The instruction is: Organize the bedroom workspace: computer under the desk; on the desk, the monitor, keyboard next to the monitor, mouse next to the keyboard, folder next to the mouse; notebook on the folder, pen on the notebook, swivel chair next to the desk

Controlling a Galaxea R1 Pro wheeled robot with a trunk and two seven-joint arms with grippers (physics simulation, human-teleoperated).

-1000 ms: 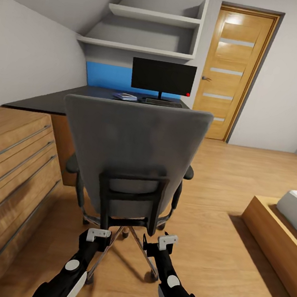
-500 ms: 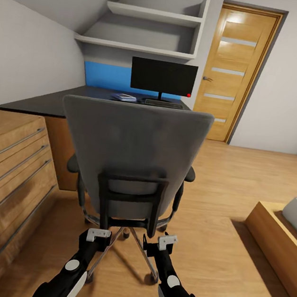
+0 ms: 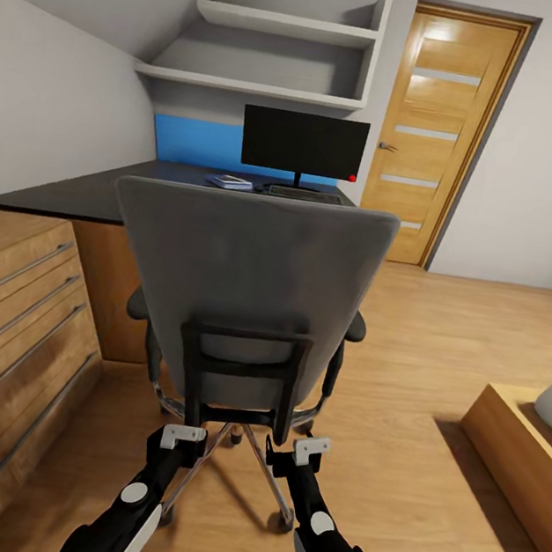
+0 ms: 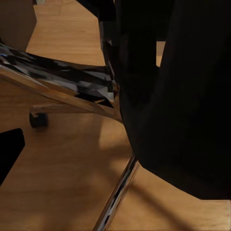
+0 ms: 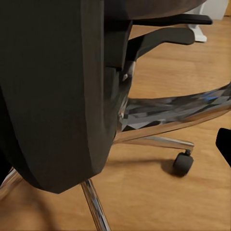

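The left gripper (image 3: pixel 184 436) and right gripper (image 3: pixel 309 450) sit low behind the chair (image 3: pixel 245 293) (its back faces them); whether their fingers are open or closed, I cannot tell. Beyond the chair, the desk (image 3: pixel 102 191) holds the monitor (image 3: pixel 302 142) and keyboard (image 3: pixel 304 195).

My left gripper (image 3: pixel 183 436) and right gripper (image 3: pixel 309 449) sit low behind the swivel chair (image 3: pixel 246 280), at its black back frame. The chair's grey backrest faces me, its chrome base on the wooden floor (image 3: pixel 442 356). Beyond it, the desk (image 3: pixel 84 190) carries the monitor (image 3: pixel 302 143) and the keyboard (image 3: pixel 304 195). A wooden drawer chest (image 3: pixel 9 332) stands at left; a door (image 3: pixel 439 133) at right.
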